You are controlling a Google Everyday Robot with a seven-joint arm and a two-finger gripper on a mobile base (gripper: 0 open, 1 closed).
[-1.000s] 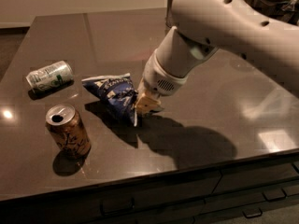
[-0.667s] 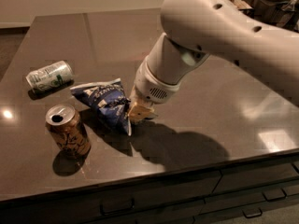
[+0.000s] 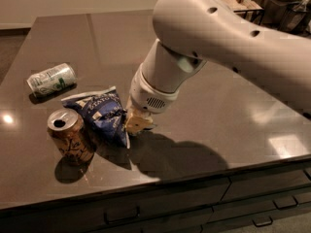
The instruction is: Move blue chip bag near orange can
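On the left half of the frame, low down, your claw (image 3: pixel 137 124) sits just above the dark worktop (image 3: pixel 233 115), at the end of the big white arm (image 3: pixel 218 33) that reaches in from the upper right. Its tan tips are opening at the right edge of the blue chip bag (image 3: pixel 102 113), so you are letting go of the bag there. The bag is crumpled and lies left of the claw, with its lower point toward the front edge of the worktop.

You have the orange can (image 3: pixel 70 137) standing upright just left of and below the bag, its silver top with the opening facing up. The bag's left side looks to be touching the can or right against it; you cannot tell which.

Further up and to the left, a white-and-green can (image 3: pixel 51 79) lies on its side, apart from both the bag and the orange can. The arm's shadow (image 3: pixel 180 157) falls on the worktop to the right of the claw. Below the front edge you see drawer fronts (image 3: pixel 146 208) with handles.
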